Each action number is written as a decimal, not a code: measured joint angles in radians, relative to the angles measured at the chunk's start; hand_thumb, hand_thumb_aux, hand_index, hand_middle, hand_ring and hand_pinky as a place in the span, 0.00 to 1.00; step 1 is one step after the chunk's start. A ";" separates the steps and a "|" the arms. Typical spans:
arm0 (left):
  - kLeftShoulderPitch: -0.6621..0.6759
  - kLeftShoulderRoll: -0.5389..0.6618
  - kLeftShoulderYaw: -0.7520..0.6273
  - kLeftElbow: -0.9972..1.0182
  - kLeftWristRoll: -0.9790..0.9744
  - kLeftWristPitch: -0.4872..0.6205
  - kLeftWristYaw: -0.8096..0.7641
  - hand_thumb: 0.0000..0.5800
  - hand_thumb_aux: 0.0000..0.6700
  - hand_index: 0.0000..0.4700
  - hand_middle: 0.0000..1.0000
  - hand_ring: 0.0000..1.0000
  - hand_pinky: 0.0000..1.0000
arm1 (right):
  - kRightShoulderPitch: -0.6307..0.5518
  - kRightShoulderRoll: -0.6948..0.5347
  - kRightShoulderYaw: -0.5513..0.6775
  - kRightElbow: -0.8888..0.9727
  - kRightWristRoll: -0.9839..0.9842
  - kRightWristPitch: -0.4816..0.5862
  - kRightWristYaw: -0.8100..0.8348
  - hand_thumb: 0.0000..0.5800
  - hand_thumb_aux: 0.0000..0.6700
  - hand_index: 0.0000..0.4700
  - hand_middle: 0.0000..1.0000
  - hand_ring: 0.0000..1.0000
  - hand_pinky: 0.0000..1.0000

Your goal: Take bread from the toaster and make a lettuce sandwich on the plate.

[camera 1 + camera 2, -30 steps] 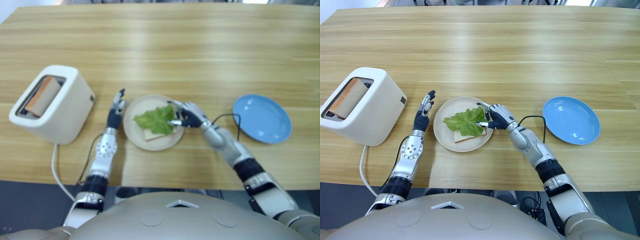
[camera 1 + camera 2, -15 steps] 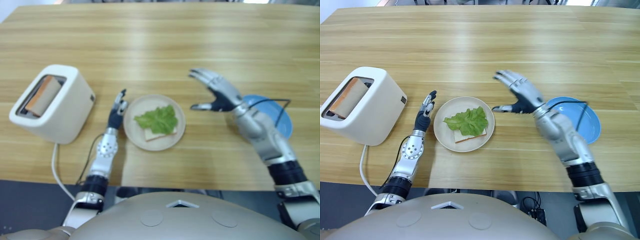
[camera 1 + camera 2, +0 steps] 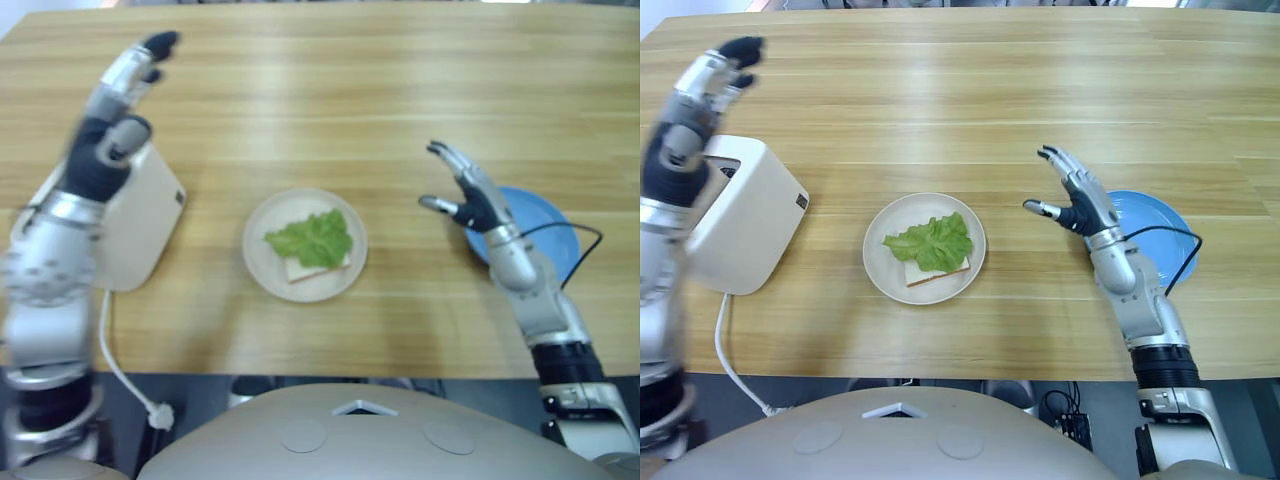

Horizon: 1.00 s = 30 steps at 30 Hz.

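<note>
Lettuce lies on bread on the cream plate. Left hand is above the toaster, fingers extended, empty. Right hand is spread, empty, beside the blue plate.

No words, numbers or signs can be read on anything here. The cream-white boxy toaster, near the left edge of the wooden table, carries a small dark mark on the side wall that faces the round beige plate. The mark is too small to tell whether it is lettering or a symbol.
</note>
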 measured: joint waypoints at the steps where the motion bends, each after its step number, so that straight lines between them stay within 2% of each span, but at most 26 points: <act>1: 0.016 0.041 0.054 0.011 0.008 0.002 -0.017 0.00 0.00 0.00 0.00 0.00 0.00 | 0.009 0.003 -0.001 0.004 -0.002 -0.003 -0.009 0.00 0.00 0.00 0.00 0.00 0.00; 3: 0.062 0.095 0.148 0.059 0.066 -0.013 -0.044 0.00 0.00 0.00 0.00 0.00 0.00 | 0.018 0.003 -0.001 0.006 -0.005 -0.012 -0.025 0.00 0.00 0.00 0.00 0.00 0.00; 5: 0.155 0.150 0.181 0.142 0.180 -0.059 -0.053 0.00 0.00 0.00 0.00 0.00 0.00 | 0.021 0.003 -0.002 0.005 -0.006 -0.016 -0.037 0.00 0.00 0.00 0.00 0.00 0.00; 9: 0.311 0.193 0.172 0.351 0.455 -0.101 -0.010 0.00 0.00 0.00 0.00 0.00 0.00 | 0.027 0.003 -0.002 0.005 -0.009 -0.016 -0.055 0.00 0.00 0.00 0.00 0.00 0.00; 13: 0.324 0.201 0.123 0.437 0.591 -0.115 0.030 0.00 0.00 0.00 0.00 0.00 0.00 | 0.029 0.003 -0.002 0.004 -0.009 -0.016 -0.064 0.00 0.00 0.00 0.00 0.00 0.00; 24: 0.331 0.201 -0.033 0.511 0.669 -0.093 -0.016 0.00 0.00 0.00 0.00 0.00 0.00 | 0.069 0.003 -0.006 -0.005 -0.009 -0.012 -0.069 0.00 0.00 0.00 0.00 0.00 0.00; 30: 0.343 0.201 -0.041 0.516 0.672 -0.089 -0.026 0.00 0.00 0.00 0.00 0.00 0.00 | 0.082 0.002 -0.012 -0.011 -0.008 -0.012 -0.069 0.00 0.00 0.00 0.00 0.00 0.00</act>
